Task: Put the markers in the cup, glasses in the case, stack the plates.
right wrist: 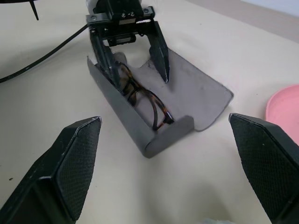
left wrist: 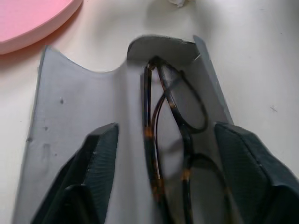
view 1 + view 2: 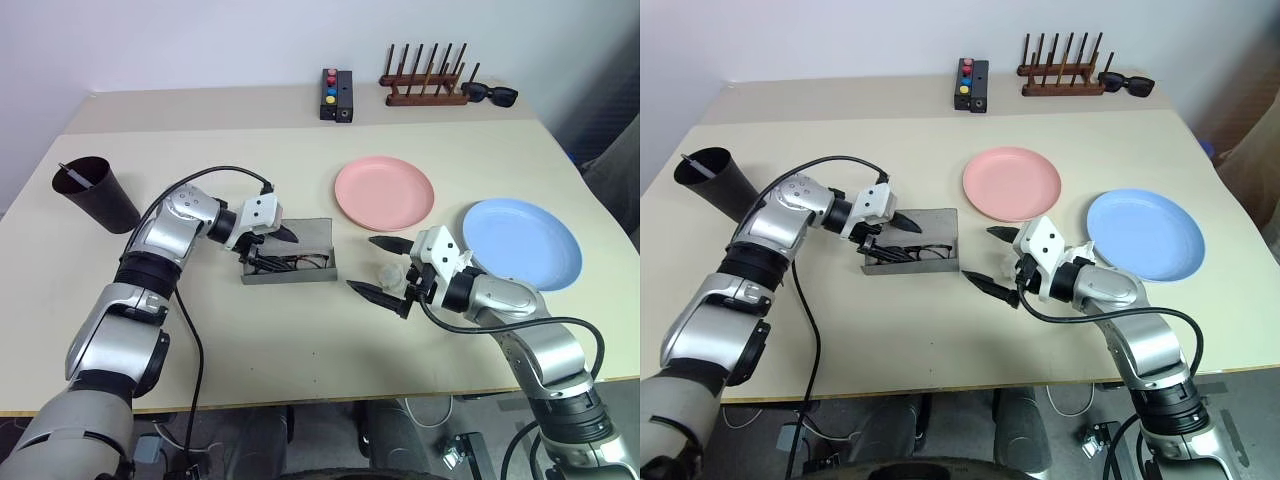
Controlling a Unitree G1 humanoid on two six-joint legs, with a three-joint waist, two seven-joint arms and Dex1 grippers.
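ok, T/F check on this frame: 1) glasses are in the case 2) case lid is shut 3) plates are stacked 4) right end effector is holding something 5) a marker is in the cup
1) True. The glasses lie in the grey case.
2) False. The case is open, its flap flat on the table.
3) False. The pink plate and blue plate sit apart, side by side.
4) False. The right end effector is open and empty, hovering near the case.
5) True. A marker sticks out of the black cup.
The left end effector is open over the glasses.
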